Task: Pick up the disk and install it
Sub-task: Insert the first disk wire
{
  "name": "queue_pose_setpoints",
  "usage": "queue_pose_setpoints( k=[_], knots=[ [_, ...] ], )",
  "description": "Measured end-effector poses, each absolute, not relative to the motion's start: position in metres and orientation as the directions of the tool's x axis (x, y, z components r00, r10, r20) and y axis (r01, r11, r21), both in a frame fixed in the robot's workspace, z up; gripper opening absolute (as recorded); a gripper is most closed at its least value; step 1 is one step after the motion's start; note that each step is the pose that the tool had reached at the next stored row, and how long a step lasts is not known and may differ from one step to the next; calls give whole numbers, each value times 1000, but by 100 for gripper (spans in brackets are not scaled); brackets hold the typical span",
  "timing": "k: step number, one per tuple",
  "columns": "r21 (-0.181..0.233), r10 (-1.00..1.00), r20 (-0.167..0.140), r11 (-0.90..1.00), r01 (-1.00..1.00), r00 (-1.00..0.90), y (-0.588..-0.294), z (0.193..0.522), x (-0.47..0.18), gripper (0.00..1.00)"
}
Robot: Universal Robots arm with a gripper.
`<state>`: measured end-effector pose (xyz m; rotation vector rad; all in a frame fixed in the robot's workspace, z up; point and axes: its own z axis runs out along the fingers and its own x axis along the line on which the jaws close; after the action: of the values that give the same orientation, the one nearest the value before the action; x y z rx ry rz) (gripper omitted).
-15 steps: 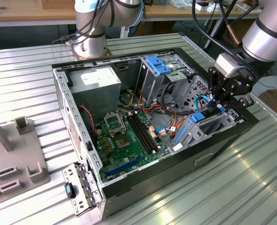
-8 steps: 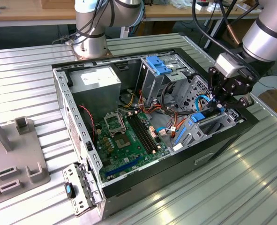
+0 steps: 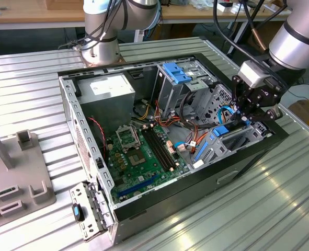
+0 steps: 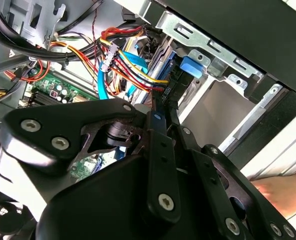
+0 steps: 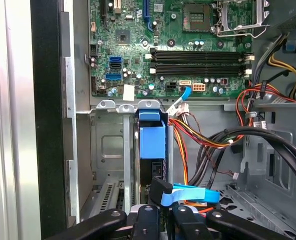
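Note:
The disk (image 5: 152, 142) stands on edge inside the drive bay at the front corner of the open computer case, its blue side rail facing up. In the exterior view the disk (image 3: 222, 130) lies low in the bay on the exterior view's right. My gripper (image 3: 243, 121) hangs just above it, pointing down into the bay. In both wrist views the fingers sit close together, so the gripper (image 5: 160, 192) is shut, and its tips (image 4: 160, 107) are at the disk's near end. A light blue flat cable (image 5: 188, 194) crosses just by the tips.
The green motherboard (image 3: 138, 157) lies on the case floor, and the grey power-supply box (image 3: 110, 89) is at the back. A blue latch (image 3: 176, 72) tops the metal drive cage. Red, yellow and orange wire bundles (image 5: 198, 137) run beside the bay. A grey fixture (image 3: 13, 178) stands on the table.

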<state>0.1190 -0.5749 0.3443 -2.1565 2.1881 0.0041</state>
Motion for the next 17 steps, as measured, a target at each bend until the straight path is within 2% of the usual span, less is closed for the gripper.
queue_pose_setpoints(
  k=[17],
  knots=[
    [-47, -999, -51, 16, -999, -13, -575, 343, 116, 16]
  ],
)
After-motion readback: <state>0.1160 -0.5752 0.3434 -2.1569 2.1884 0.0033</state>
